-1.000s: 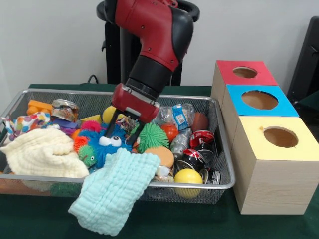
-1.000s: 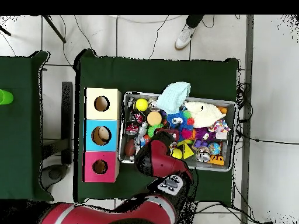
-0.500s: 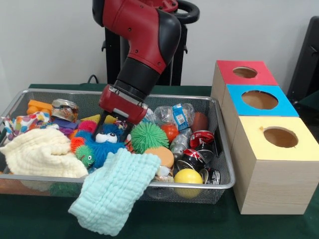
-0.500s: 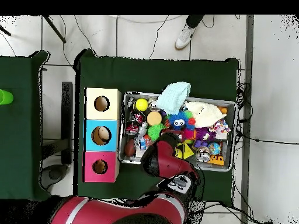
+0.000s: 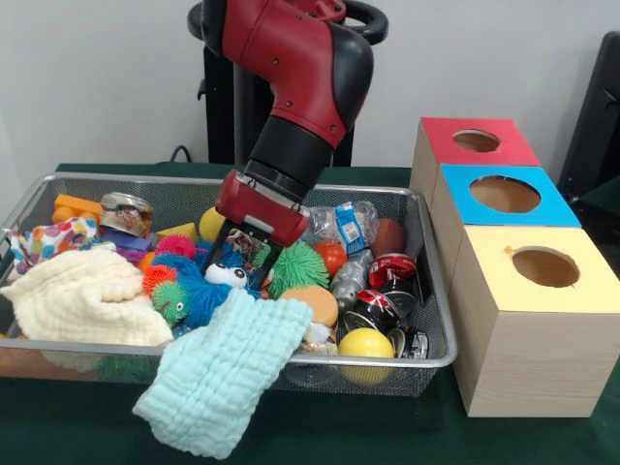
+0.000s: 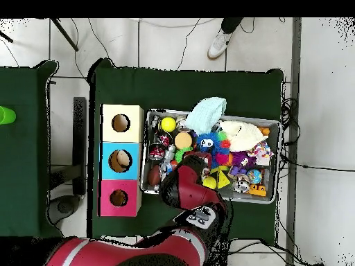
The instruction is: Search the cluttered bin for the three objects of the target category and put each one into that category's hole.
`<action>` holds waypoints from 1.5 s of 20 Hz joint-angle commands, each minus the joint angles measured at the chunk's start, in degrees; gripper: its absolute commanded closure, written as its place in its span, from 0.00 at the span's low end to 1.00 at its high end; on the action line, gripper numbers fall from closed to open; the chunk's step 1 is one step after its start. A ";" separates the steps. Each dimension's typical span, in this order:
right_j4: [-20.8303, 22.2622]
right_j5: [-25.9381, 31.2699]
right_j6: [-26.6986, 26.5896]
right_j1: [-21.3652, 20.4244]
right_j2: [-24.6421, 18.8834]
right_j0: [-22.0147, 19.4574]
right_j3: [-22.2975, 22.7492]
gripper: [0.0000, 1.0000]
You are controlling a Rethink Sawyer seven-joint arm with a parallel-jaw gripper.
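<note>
The wire mesh bin (image 5: pixel 433 320) is full of mixed clutter. My gripper (image 5: pixel 246 254) is low in the middle of the bin, open, with its dark fingers (image 5: pixel 220 241) on either side of the top of a blue furry toy with googly eyes (image 5: pixel 213 289). The hole (image 5: pixel 476 140) is the round opening in the red-topped box, at the back of the box row and away from the gripper. It also shows in the overhead view (image 6: pixel 118 198). In the overhead view the red arm (image 6: pixel 184 188) covers the gripper.
A blue-topped box (image 5: pixel 505 194) and a yellow-topped box (image 5: pixel 545 266) stand beside the bin. A mint cloth (image 5: pixel 223 373) hangs over the front rim, with a cream cloth (image 5: pixel 82 300) at the left. A green spiky ball (image 5: pixel 297 266), crushed cans (image 5: pixel 383 291) and a yellow ball (image 5: pixel 366 346) lie right of the gripper. A person's shoe (image 6: pixel 219 43) is beyond the table.
The gripper moved a little left, then back right to about where it was a second ago. The blue furry toy shifted left and back right along with it.
</note>
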State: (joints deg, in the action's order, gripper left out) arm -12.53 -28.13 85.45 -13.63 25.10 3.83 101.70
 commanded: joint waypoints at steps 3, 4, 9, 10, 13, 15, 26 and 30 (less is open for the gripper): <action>-5.11 2.88 12.68 -1.51 -4.89 1.43 -1.78 0.00; -4.85 3.17 12.76 -1.99 -5.09 1.25 -1.58 0.00; -2.22 -0.41 14.79 -0.72 -7.17 -1.01 -1.02 0.00; -1.53 -1.79 15.07 0.23 -7.43 -1.52 -1.24 0.00; 0.54 -4.80 16.19 2.45 -8.54 -3.39 -1.62 0.00; 1.61 -7.33 17.07 3.90 -8.84 -4.21 -1.49 0.00; -1.53 -12.19 15.83 6.07 -6.73 -1.53 0.77 0.00; -4.32 -12.00 15.90 5.56 -6.32 0.32 1.90 0.00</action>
State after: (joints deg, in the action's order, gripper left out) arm -12.86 -37.91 85.92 -10.59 24.93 3.15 101.74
